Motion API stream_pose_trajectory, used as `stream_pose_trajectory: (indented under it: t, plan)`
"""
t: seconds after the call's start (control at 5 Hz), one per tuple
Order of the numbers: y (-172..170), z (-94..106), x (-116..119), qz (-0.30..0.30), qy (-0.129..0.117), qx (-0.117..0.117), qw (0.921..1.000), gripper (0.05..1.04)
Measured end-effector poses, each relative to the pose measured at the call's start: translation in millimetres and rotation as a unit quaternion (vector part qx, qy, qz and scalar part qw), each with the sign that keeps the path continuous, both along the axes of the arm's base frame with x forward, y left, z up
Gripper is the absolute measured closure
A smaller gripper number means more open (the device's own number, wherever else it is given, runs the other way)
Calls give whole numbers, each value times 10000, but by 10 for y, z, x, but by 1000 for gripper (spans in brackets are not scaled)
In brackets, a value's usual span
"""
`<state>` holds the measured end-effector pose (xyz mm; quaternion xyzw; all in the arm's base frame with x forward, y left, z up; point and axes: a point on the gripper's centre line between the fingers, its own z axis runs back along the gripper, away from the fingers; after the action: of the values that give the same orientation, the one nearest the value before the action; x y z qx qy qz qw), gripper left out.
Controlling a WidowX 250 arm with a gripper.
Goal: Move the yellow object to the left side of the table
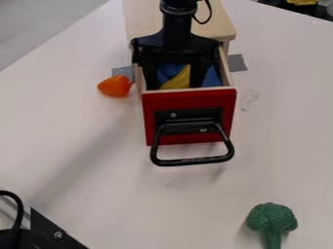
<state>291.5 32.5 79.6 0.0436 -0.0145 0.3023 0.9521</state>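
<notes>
At the far left, well in front of the drawer (189, 100), a black fixture (46, 228) with a bolt and a looping cable (20, 211) sits at the corner of the view. A grey floor (46, 22) shows beyond the pale surface (98, 209), behind and left of the drawer. An orange object (114, 86), rounded with a blunt point, lies just beside the drawer's left wall, near a grey patch (122, 72).

The drawer is pulled out from a light wooden cabinet (143, 22) behind it. The pincer (174, 82) hangs down into it, its two fingers spread wide apart. Between them shows the yellow object (178, 79), inside the drawer with blue material (212, 78) around it; I cannot tell whether either finger touches it. A black handle (193, 161) juts forward from the drawer's red front.

Right of the drawer is another grey patch (236, 62), with faint marks (249, 100) nearer the front. A green toy broccoli (272, 219) lies well in front and to the right. Far behind and right of the drawer, another yellow thing (302, 2) shows at the edge.
</notes>
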Motion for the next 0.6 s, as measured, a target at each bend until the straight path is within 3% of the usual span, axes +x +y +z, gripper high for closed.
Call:
stream_pose_trajectory:
  t: [0.2, 0.4, 0.6]
  plan:
    - [82, 41, -19, -576, -104, 440, 9973, 97]
    - [116, 12, 15, -905, -168, 706, 9932, 97]
    - [108, -48, 19, -1047, -66, 702, 9920, 97]
